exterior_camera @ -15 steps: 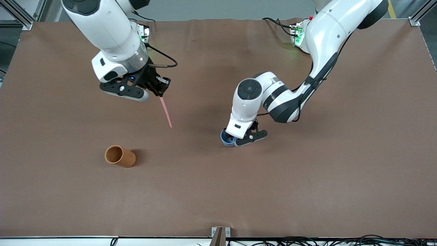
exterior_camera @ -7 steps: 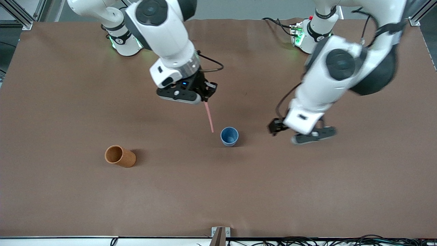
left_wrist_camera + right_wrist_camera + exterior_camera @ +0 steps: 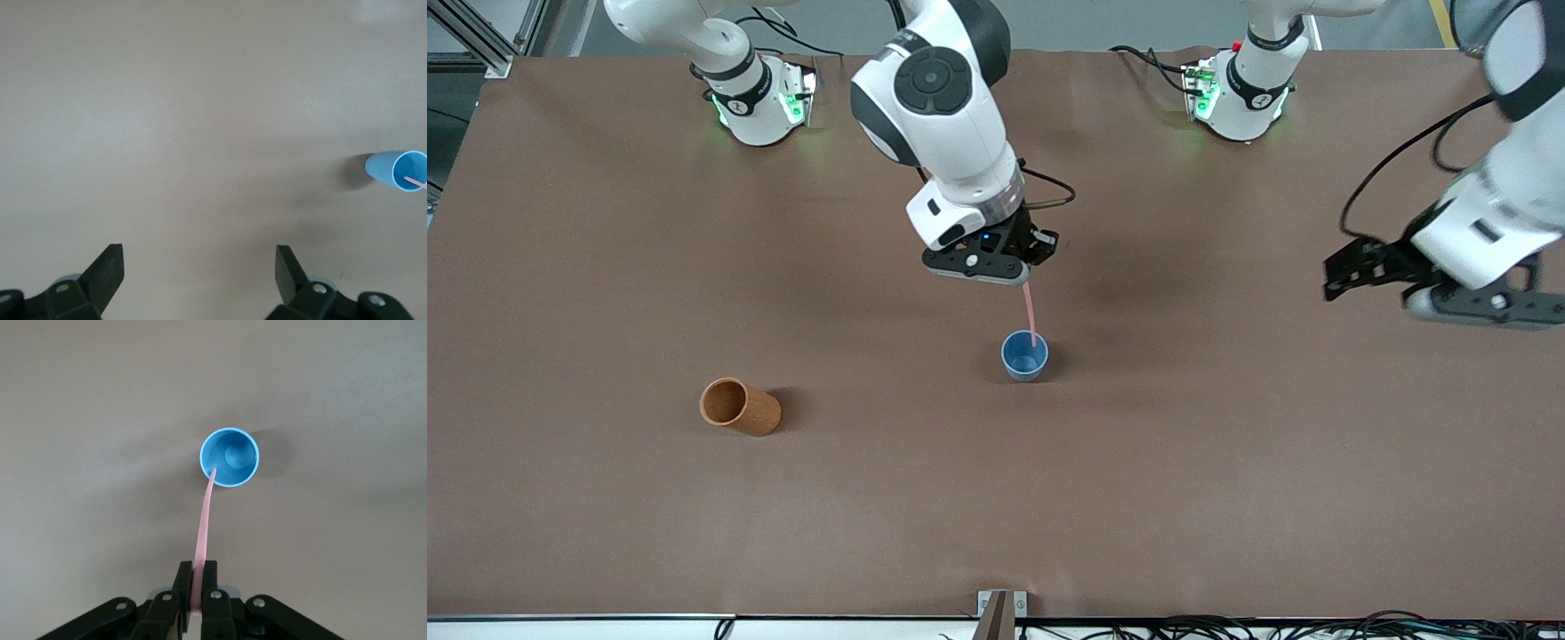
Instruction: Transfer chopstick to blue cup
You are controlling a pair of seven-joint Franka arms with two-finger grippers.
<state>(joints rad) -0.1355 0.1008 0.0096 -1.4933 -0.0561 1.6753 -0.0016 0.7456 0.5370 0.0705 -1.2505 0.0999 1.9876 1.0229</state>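
Note:
The blue cup (image 3: 1024, 356) stands upright in the middle of the table; it also shows in the right wrist view (image 3: 229, 457) and the left wrist view (image 3: 397, 171). My right gripper (image 3: 1024, 277) hangs over the cup, shut on the pale-pink chopstick (image 3: 1031, 313). The stick (image 3: 204, 527) hangs down from the jaws and its lower tip sits at the cup's rim, just inside the mouth. My left gripper (image 3: 199, 267) is open and empty, up in the air over the left arm's end of the table (image 3: 1458, 298).
An orange-brown cylindrical cup (image 3: 738, 406) stands upright toward the right arm's end, nearer the front camera than the blue cup. The brown mat (image 3: 1227, 462) covers the table. Both arm bases stand along the edge farthest from the front camera.
My right gripper has carried the chopstick sideways until its tip is at the blue cup's mouth. My left gripper has let go of the blue cup and drawn away toward its end of the table.

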